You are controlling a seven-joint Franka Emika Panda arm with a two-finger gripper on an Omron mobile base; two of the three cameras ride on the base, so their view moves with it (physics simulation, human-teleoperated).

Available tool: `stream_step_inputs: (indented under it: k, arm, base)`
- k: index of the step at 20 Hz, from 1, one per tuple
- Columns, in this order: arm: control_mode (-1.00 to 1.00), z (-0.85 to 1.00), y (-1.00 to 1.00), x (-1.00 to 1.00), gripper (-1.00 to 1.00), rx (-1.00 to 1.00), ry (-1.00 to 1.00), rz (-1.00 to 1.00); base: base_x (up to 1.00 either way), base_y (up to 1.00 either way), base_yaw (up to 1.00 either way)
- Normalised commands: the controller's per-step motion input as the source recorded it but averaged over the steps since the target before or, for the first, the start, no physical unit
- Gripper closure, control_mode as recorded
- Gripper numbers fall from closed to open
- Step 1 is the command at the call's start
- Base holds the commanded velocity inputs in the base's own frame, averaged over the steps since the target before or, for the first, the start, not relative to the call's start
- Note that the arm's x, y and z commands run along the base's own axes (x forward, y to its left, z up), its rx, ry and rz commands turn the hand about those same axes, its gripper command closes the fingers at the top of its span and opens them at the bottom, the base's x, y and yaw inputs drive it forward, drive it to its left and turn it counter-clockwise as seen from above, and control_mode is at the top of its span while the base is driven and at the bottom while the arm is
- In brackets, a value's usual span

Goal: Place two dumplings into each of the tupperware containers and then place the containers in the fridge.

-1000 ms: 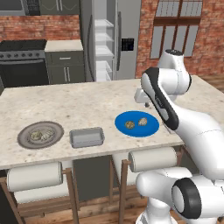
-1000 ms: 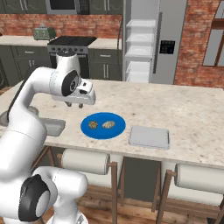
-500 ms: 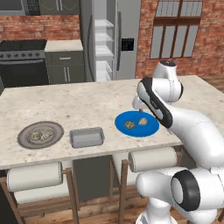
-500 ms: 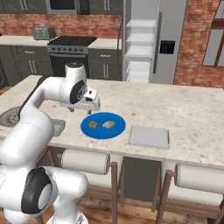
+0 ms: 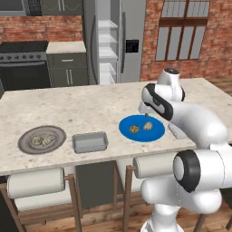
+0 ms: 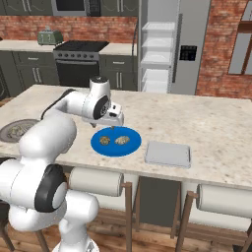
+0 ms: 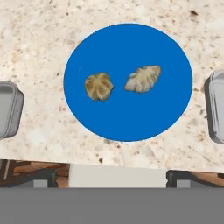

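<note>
**Ana:** Dumplings first, going from the left of the left base view: what sits where on the desk [image 5: 90, 104]?

**Ben:** Furthest left is the round grey plate [image 5: 41, 139] with two dumplings on it [image 5: 41, 140]. Just right of it, apart from it, is one tupperware container [image 5: 89, 142], lidless, with nothing visible inside. Further right lies the blue plate [image 5: 142, 128] carrying the other two dumplings [image 5: 133, 129], side by side and not touching. The second tupperware container [image 6: 168, 153] lies beyond the blue plate; the right base view shows it plainly, near the plate but not against it.

**Ana:** And the hand?

**Ben:** The hand [image 6: 116, 123] hangs over the far edge of the blue plate, pointing down. Its fingers stand wide apart and grip nothing. The hand view looks straight down on the blue plate [image 7: 127, 81]: a roundish wrinkled dumpling [image 7: 99, 86] on the left, a paler elongated one [image 7: 142, 79] on the right, and a container rim at each side edge, left [image 7: 8, 109] and right [image 7: 216, 111].

**Ana:** The fridge?

**Ben:** The fridge [image 5: 115, 43] stands behind the desk against the back wall, its door open on white shelves, with the black dispenser panel on its right door. The black range [image 5: 25, 65] is to its left.
</note>
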Motion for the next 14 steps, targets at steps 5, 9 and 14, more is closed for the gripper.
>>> stream_step_inputs:
  k: [5,9,14]
  arm:
    - [-1.00,-0.42,-0.22,0.51,-1.00,-0.03,0.00,-0.09]
    - [-1.00,-0.54,-0.17,0.47,-1.00,-0.05,0.00,-0.24]
    - [-1.00,-0.38,-0.13,0.35,-1.00,-0.03,0.03,-0.30]
  base:
    - [0.00,0.00,0.00]
    - [0.00,0.00,0.00]
    - [0.00,0.00,0.00]
